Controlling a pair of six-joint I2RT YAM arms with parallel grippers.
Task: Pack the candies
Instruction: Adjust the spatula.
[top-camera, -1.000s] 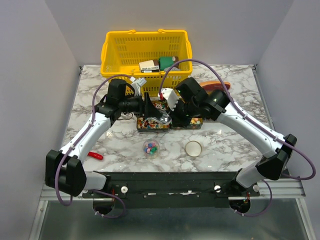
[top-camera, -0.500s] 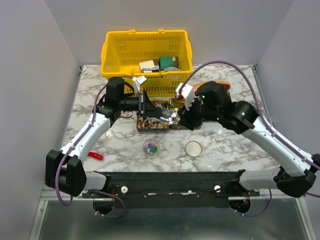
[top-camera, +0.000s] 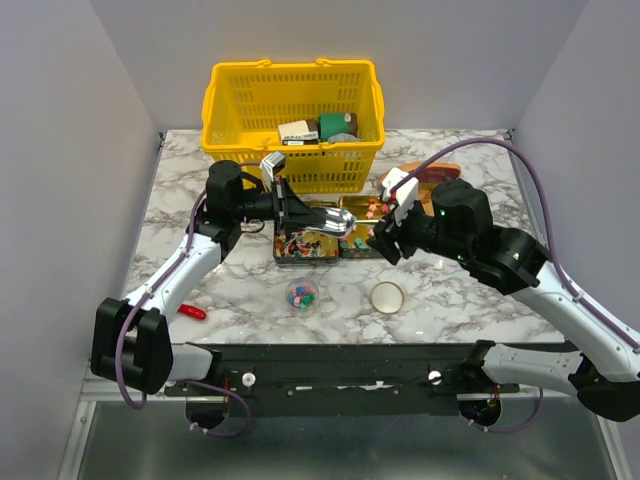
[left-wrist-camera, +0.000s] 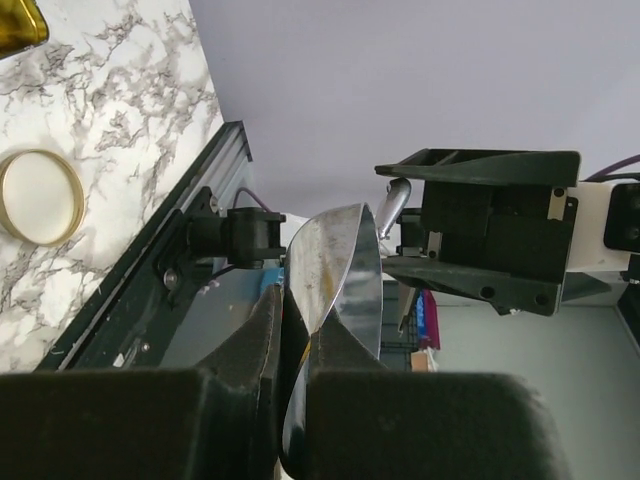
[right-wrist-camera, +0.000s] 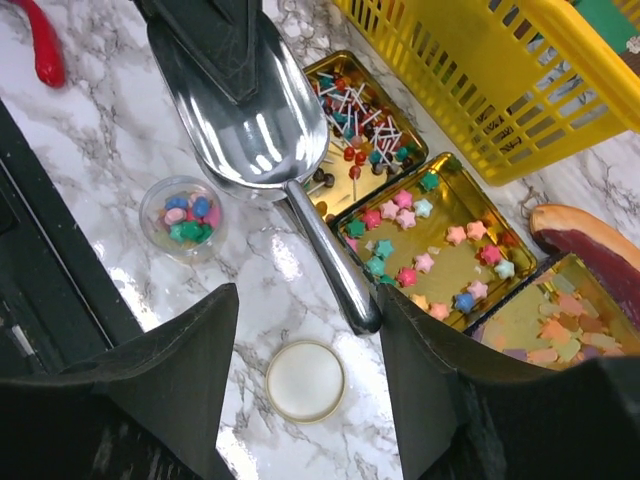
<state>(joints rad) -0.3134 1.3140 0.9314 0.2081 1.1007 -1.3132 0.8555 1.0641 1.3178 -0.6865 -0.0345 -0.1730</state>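
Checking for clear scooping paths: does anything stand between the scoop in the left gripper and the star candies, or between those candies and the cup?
Nothing visible does. The scoop hangs beside the star candies, which lie uncovered; the cup stands open, its lid aside. The open right gripper is by the scoop's handle.

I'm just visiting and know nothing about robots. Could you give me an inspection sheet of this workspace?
Surface: white-grey marble tabletop.
Job's things: three gold metal trays of candies; small clear cup holding some candies; round white lid beside it; silver metal scoop.
Clutter: yellow plastic basket with boxes, red-brown meat slab, small red object.
Hands: left hand shut on the scoop's bowl; right hand open near its handle.
Cables: purple cables loop along both arms.
Surroundings: plain grey walls, shelving with colourful items beyond the table.
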